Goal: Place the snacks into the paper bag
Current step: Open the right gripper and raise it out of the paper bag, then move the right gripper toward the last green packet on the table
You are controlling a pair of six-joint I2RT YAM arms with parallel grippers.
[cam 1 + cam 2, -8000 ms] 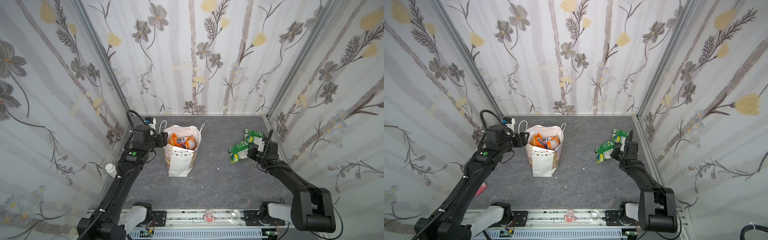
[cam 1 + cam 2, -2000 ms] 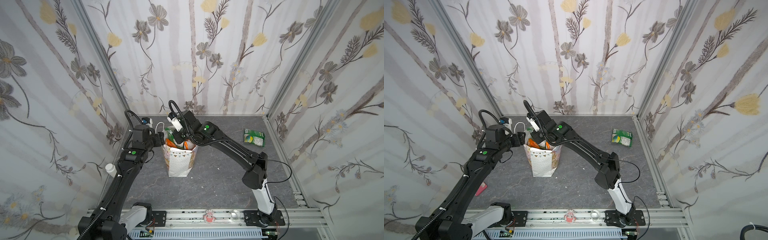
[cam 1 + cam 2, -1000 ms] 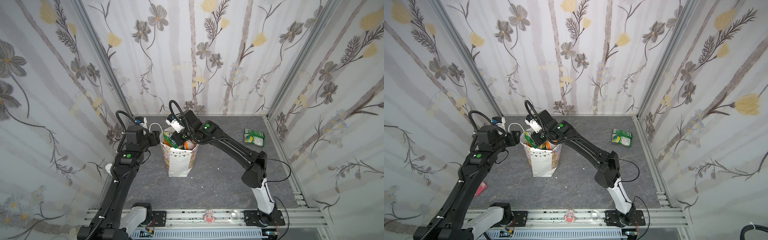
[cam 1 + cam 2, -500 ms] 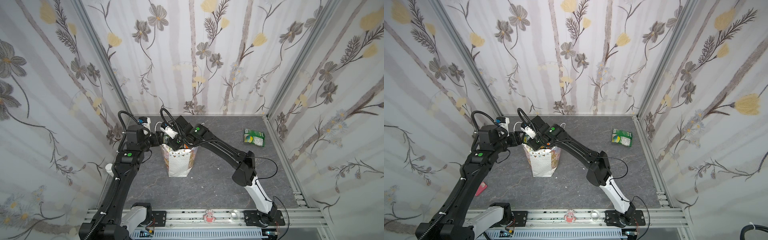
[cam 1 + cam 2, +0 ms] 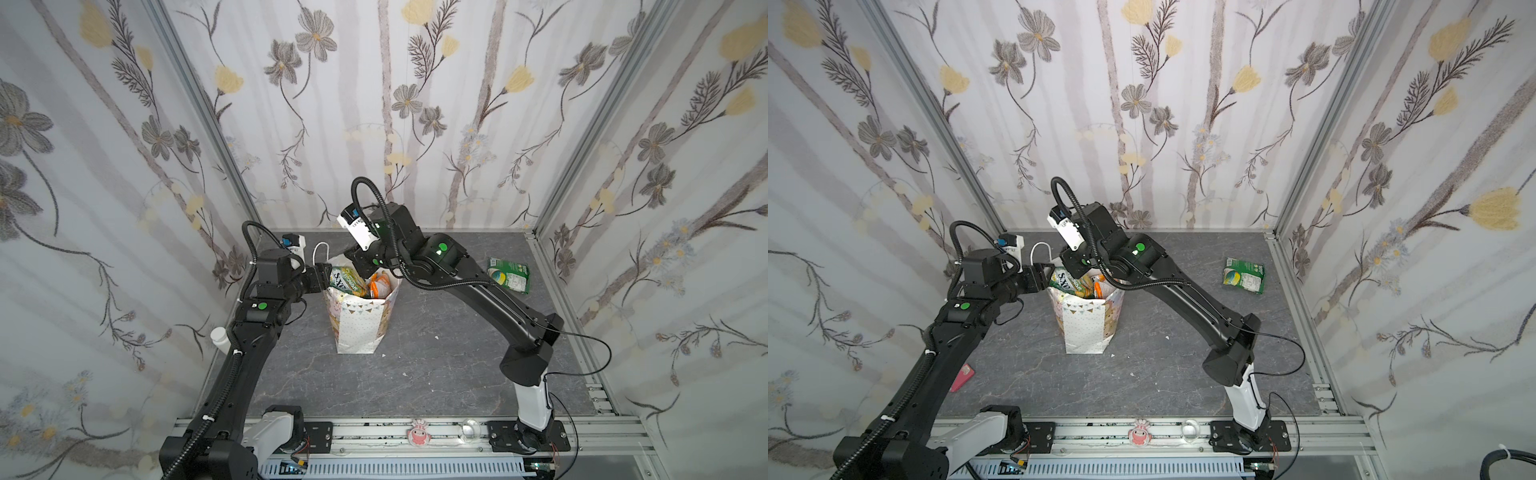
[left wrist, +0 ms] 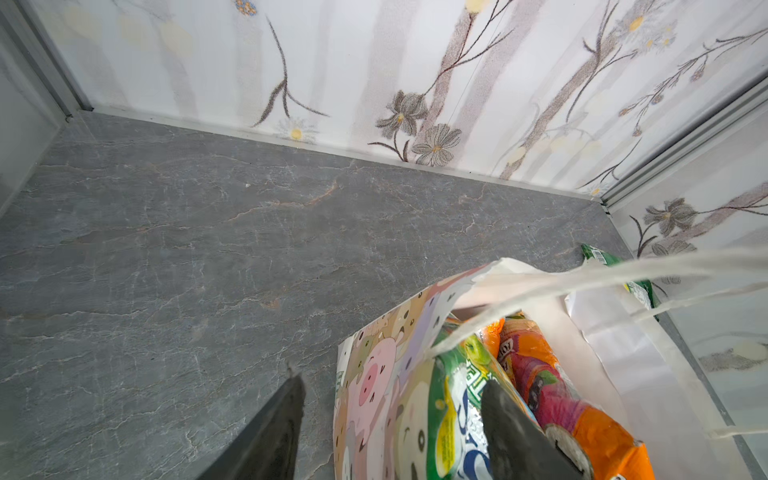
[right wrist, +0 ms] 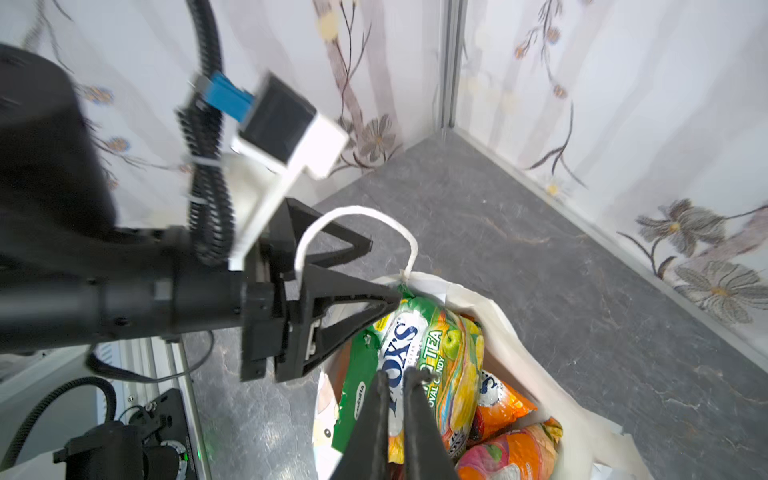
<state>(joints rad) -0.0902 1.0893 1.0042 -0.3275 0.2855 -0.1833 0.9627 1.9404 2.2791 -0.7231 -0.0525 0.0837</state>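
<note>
While both top views hide its tips, the right wrist view shows the right gripper [image 7: 398, 372] nearly pressed together over the FOX'S packet [image 7: 432, 345] in the paper bag [image 5: 357, 328]. The left wrist view shows the left gripper [image 6: 392, 378] spread astride the bag wall. A green packet [image 5: 509, 279] lies at the bag's 3 o'clock.

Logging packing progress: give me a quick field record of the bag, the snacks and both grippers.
bag: white dotted paper gift bag, upright, mid-table
in bag: multicoloured FOX'S candy packet on top, orange packets
outside: glossy green packet flat on grey table, right rear
left gripper: fingers apart, straddling bag rim
right gripper: over FOX'S packet, fingers nearly together; grip unclear
</note>
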